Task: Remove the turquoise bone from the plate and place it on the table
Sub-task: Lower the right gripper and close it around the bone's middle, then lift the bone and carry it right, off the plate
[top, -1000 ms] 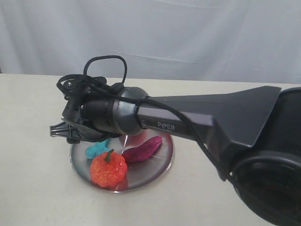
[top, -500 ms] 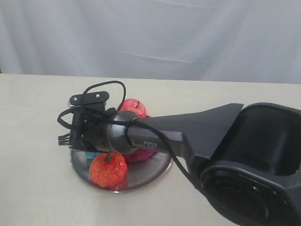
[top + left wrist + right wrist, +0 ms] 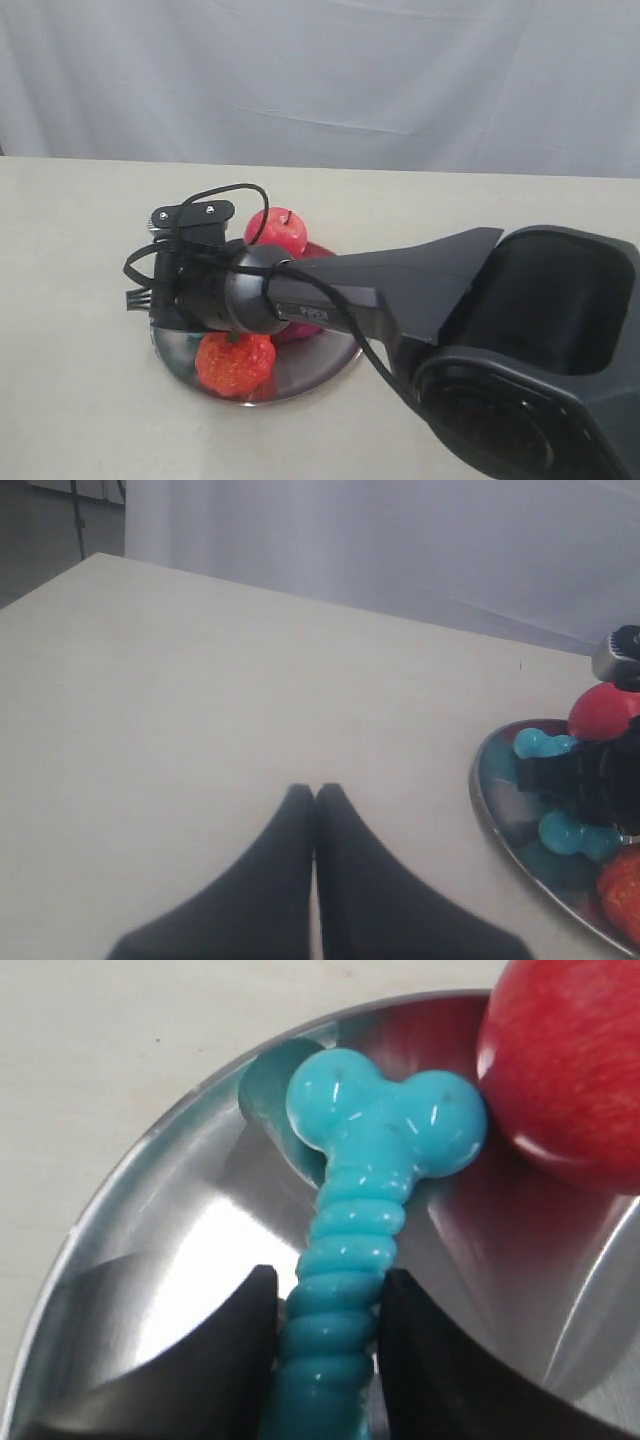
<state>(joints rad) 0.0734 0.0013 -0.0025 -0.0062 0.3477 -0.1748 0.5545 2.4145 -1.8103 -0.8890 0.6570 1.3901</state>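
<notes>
While right gripper [image 3: 328,1290] pinches ribbed shaft of turquoise bone [image 3: 350,1225], bone lies flat on plate [image 3: 150,1190], far knob against apple [image 3: 570,1070]; grasp step, lift not begun. Next: raise clear of rim, carry out to table [image 3: 150,680]. Left gripper [image 3: 315,798] clenched, empty, well aside

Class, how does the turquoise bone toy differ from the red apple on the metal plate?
The turquoise ribbed bone toy is long with knobbed ends; the red apple is round and smooth. The bone lies between the right gripper's fingers; the apple is ungripped. Both rest on the shiny silver plate.
</notes>
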